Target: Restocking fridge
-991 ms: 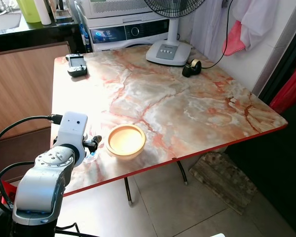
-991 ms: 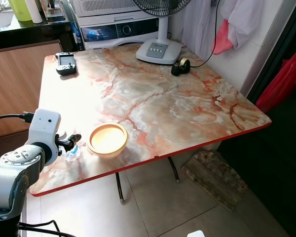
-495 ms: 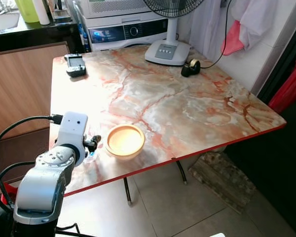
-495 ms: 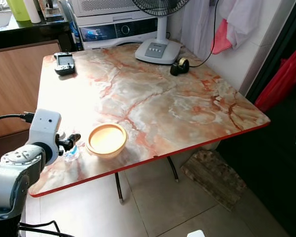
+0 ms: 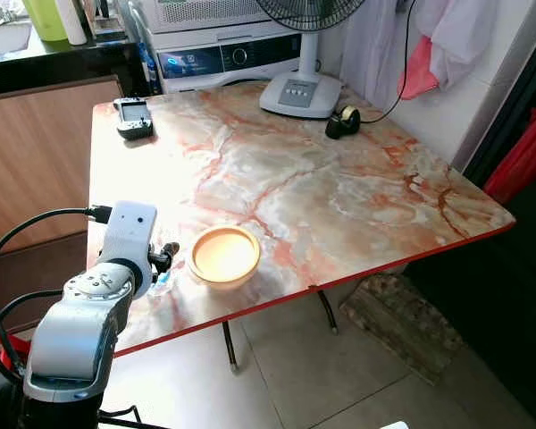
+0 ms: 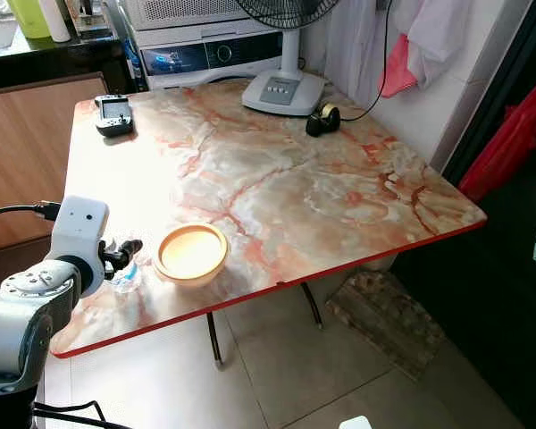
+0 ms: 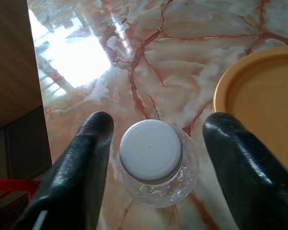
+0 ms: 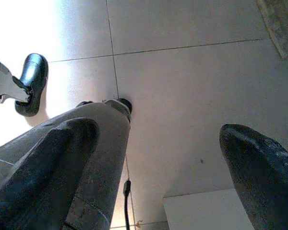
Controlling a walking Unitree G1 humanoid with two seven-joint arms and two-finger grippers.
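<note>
small clear bottle [image 7: 153,165] is standing upright, long axis vertical, white screw cap [image 7: 150,151] facing up toward the left wrist camera. it is sitting on the marble table [image 5: 322,188] just beside the orange bowl [image 5: 223,256], on the side toward the table's left edge and near the front red edge.

left gripper [image 7: 153,167] is hanging over the bottle with its fingers [image 7: 86,163] spread wide, one on each side of the cap, neither touching it — nothing is being held.

versus a second ago: the whole head view is sitting slightly shifted, so the camera is moving; gripper, bottle and bowl are keeping the same layout.

beyond the bowl, open tabletop is running to the fan base [image 5: 299,93], tape dispenser [image 5: 343,121] and handheld device [image 5: 134,117] near the far edge.

right gripper [image 8: 158,158] is hanging over floor tiles [image 8: 192,91], fingers apart, empty.
</note>
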